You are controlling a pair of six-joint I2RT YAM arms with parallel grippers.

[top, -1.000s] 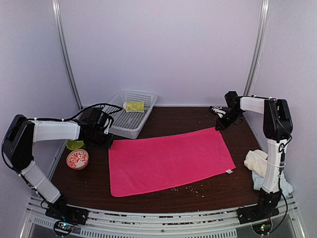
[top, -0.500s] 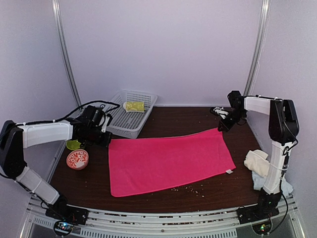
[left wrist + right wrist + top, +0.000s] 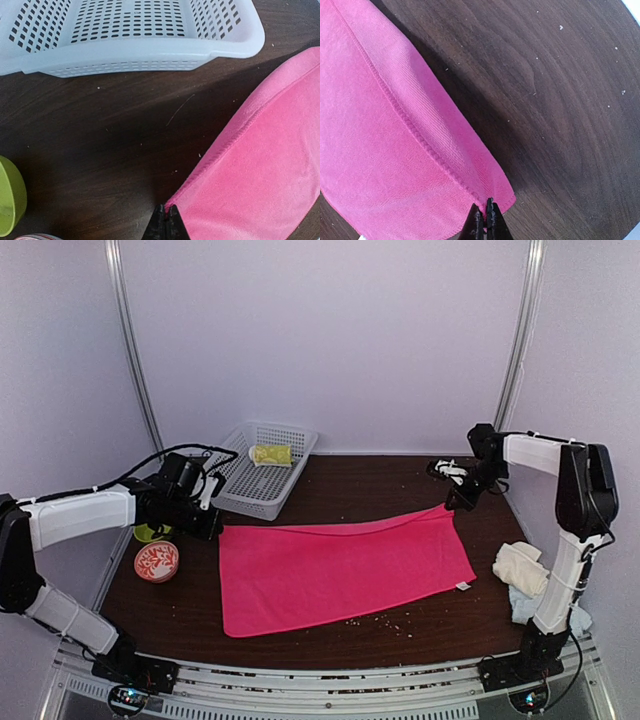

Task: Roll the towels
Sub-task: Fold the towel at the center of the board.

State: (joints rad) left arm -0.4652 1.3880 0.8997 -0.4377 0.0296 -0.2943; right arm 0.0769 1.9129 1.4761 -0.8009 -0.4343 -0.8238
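The left gripper and right gripper, each clamped shut on a far corner of the hot-pink towel, have drawn apart and slightly nearer, so the far edge lifts taut; the towel lies mid-table, seemingly ready for rolling

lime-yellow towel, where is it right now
In the top view the lime-yellow towel lies inside the white perforated basket at the far left of the table, toward the basket's far end, beyond the spread hot-pink towel.
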